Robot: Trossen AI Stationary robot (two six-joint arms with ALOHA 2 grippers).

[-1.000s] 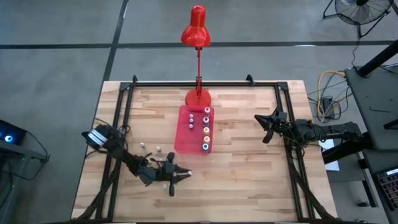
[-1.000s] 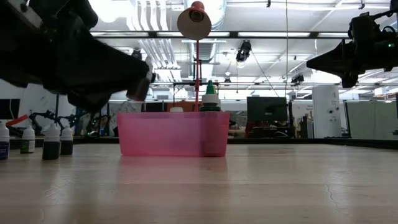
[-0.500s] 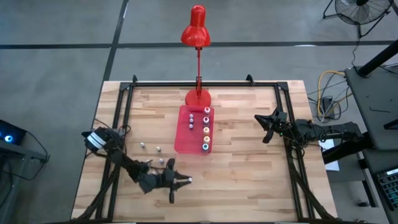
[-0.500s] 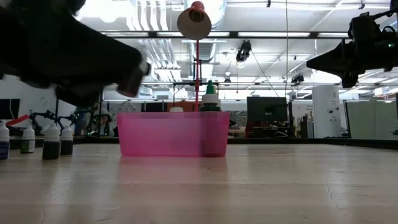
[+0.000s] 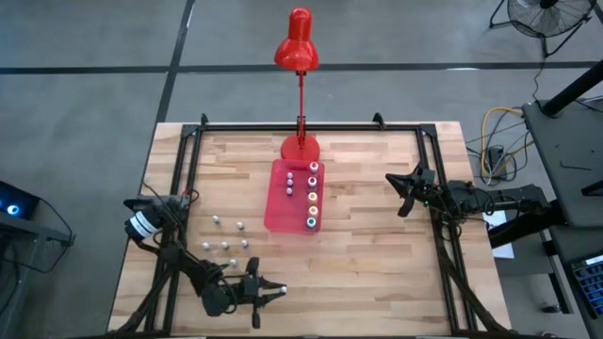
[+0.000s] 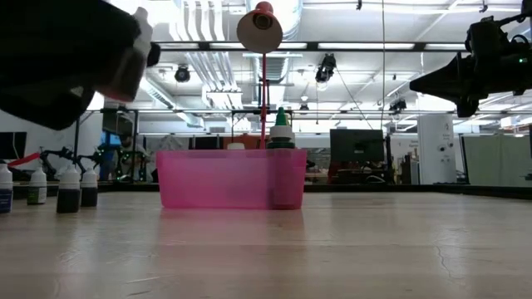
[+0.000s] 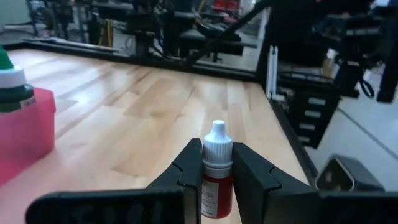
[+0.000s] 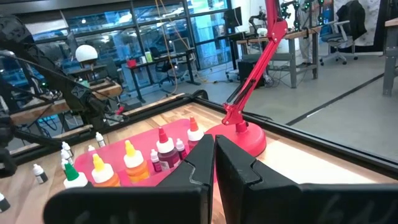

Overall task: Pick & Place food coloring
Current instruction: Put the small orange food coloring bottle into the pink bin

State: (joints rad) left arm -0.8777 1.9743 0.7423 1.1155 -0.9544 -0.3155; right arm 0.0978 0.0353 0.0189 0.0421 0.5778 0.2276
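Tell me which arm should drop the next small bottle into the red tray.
Left, most likely. The left gripper is already shut on a small white-capped bottle near the table's front edge. The right gripper is shut and empty, raised off to the right of the red tray.

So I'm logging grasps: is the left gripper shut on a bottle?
Yes. The left gripper is shut on a small white-capped bottle of red food coloring, upright between both dark fingers.

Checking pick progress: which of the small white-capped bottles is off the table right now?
The red-filled bottle clamped in the left gripper; the other small ones stand loose on the wood or sit in the red tray.
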